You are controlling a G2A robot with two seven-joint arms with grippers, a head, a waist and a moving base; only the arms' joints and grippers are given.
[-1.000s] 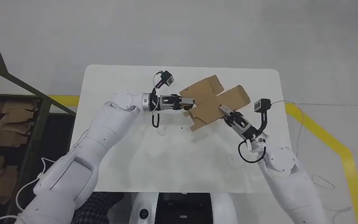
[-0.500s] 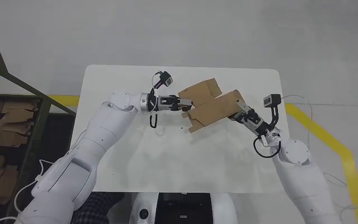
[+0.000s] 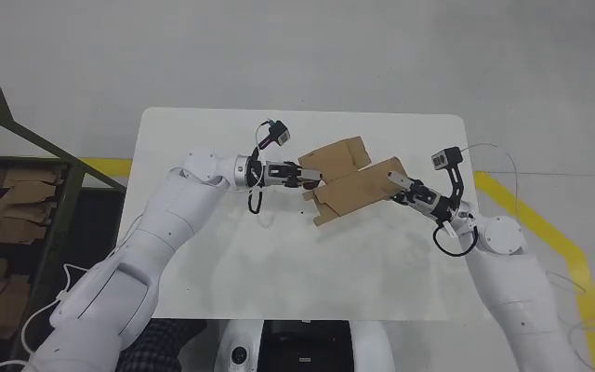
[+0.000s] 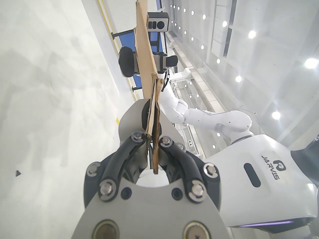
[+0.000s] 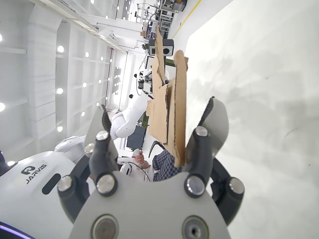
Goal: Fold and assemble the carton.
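The carton point(image 3: 355, 177) is a flat brown cardboard blank, held above the white table point(image 3: 232, 270) near its middle back. My left gripper point(image 3: 312, 177) is shut on the carton's left edge. In the left wrist view the carton point(image 4: 145, 58) runs edge-on out of that gripper point(image 4: 152, 135). My right gripper point(image 3: 403, 189) sits at the carton's right end. In the right wrist view its fingers point(image 5: 214, 115) stand wide apart around the carton's end point(image 5: 174, 110); the gripper point(image 5: 158, 108) is open, and the cardboard lies close to one finger.
A dark rack point(image 3: 33, 209) with several flat cardboard pieces stands beside the table's left edge. A yellow floor line point(image 3: 535, 223) runs past the table's right side. Bare table lies in front of the carton.
My right arm has swung outward to the right, its gripper sliding from over the carton's middle to its right end. The carton has turned slightly. The left gripper has kept its hold.
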